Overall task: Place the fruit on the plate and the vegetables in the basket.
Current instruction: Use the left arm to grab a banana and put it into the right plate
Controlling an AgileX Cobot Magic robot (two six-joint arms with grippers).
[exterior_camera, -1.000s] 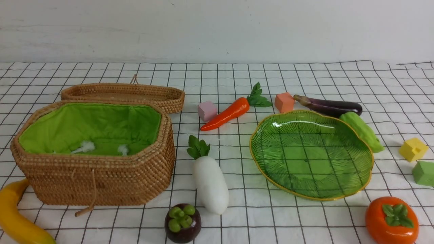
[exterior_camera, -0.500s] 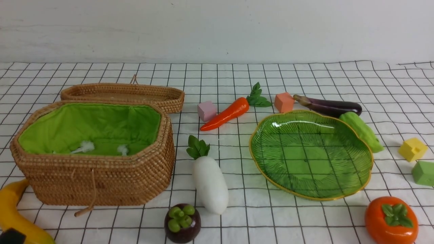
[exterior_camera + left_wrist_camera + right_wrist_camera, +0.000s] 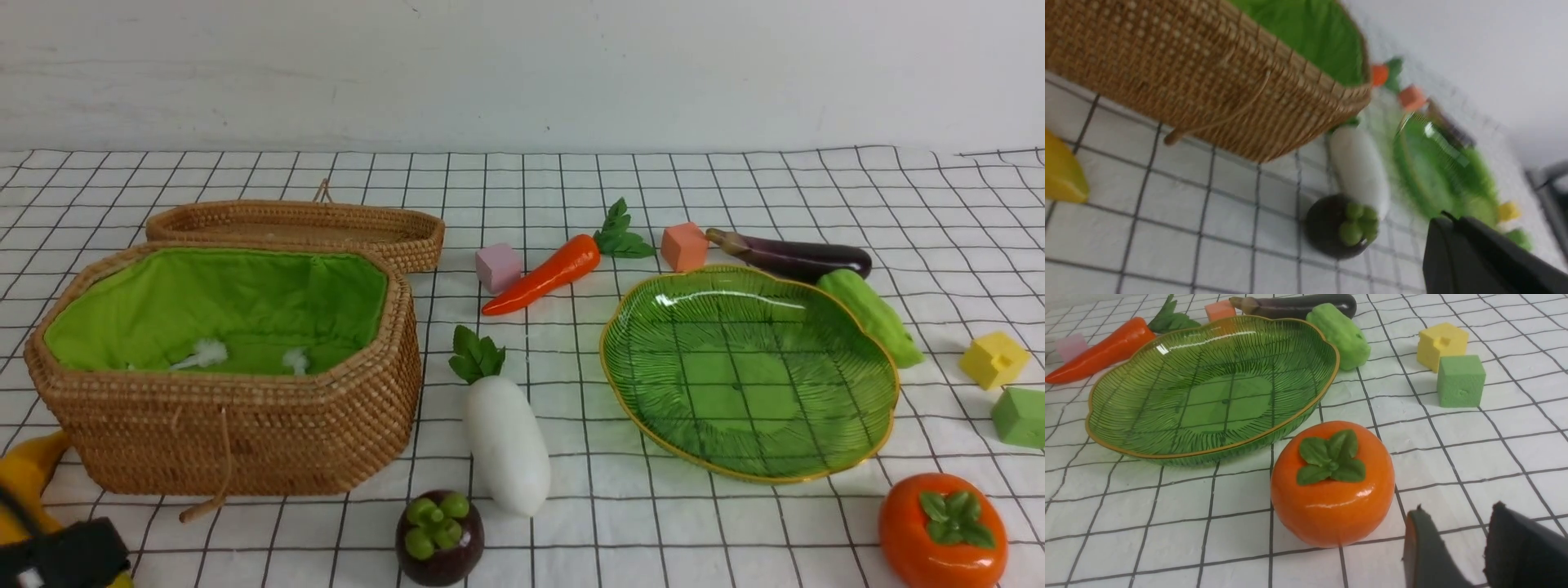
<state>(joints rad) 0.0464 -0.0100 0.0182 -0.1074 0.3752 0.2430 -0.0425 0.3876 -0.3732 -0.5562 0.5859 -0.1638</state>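
Observation:
The wicker basket [image 3: 229, 425] with green lining stands at the left, and the green glass plate [image 3: 751, 376] at the right holds nothing. On the cloth lie the banana [image 3: 28, 474], mangosteen [image 3: 441, 535], radish [image 3: 506, 441], carrot [image 3: 543, 273], eggplant [image 3: 792, 255], cucumber [image 3: 873, 314] and persimmon [image 3: 943, 531]. My left gripper [image 3: 1447, 222] is shut on nothing; its black body [image 3: 73, 551] covers the banana's near end. Beside the persimmon [image 3: 1331, 486], my right gripper [image 3: 1457, 514] stands open well above the cloth and touches nothing.
The flat wicker lid [image 3: 302, 224] lies behind the basket. A pink cube [image 3: 498, 267] and an orange cube [image 3: 684, 245] flank the carrot. A yellow cube [image 3: 993, 359] and a green cube [image 3: 1020, 416] sit at the far right.
The left arm's black end has come further into the front view's bottom left corner and now covers part of the banana. Nothing else has moved.

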